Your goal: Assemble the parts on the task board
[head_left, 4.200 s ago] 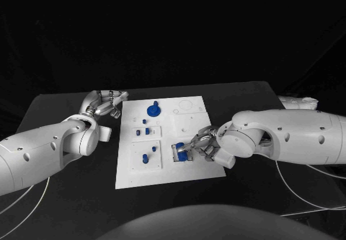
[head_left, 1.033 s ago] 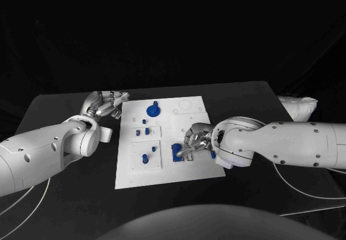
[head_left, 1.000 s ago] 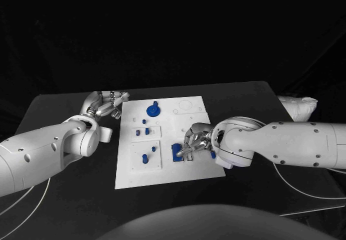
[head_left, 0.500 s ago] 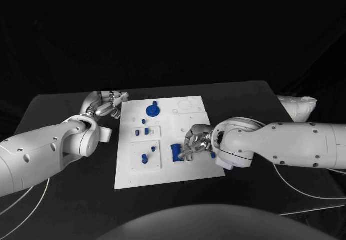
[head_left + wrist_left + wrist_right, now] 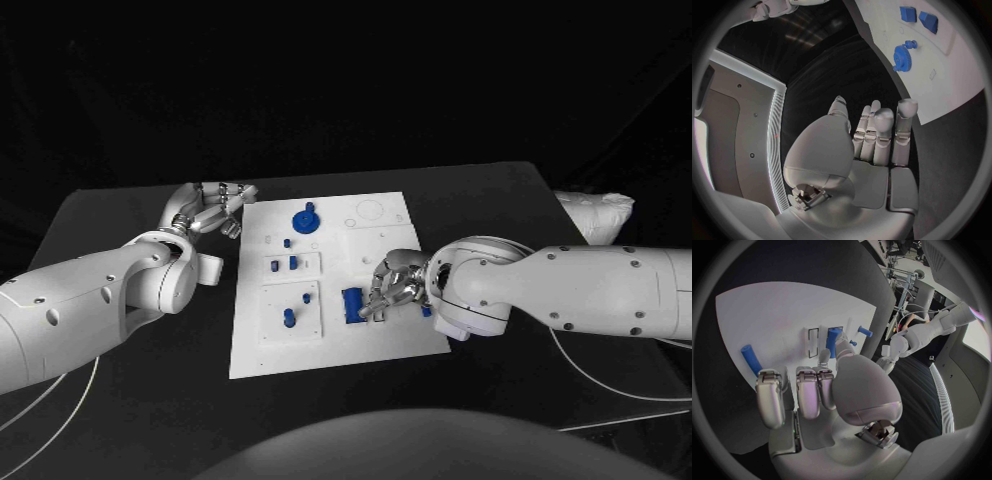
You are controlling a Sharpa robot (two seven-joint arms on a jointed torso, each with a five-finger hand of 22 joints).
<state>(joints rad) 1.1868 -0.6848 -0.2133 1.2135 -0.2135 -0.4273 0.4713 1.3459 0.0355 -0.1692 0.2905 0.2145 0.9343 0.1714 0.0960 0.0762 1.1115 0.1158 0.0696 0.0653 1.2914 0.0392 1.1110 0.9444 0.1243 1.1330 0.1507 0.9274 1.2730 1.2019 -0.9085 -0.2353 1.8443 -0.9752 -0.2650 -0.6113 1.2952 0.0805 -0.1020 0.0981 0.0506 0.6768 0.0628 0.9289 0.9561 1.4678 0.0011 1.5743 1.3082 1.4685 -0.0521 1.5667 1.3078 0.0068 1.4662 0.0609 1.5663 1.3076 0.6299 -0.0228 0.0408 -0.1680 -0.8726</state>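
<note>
Hovering over the task board [image 5: 378,340], right hand [image 5: 392,287] loosely curled, empty, beside blue part [image 5: 352,303].

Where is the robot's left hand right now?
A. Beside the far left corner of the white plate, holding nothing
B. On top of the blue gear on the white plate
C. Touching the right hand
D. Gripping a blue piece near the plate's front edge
A: the left hand sits off the task board, by its far left corner, with nothing between its fingers.
</note>
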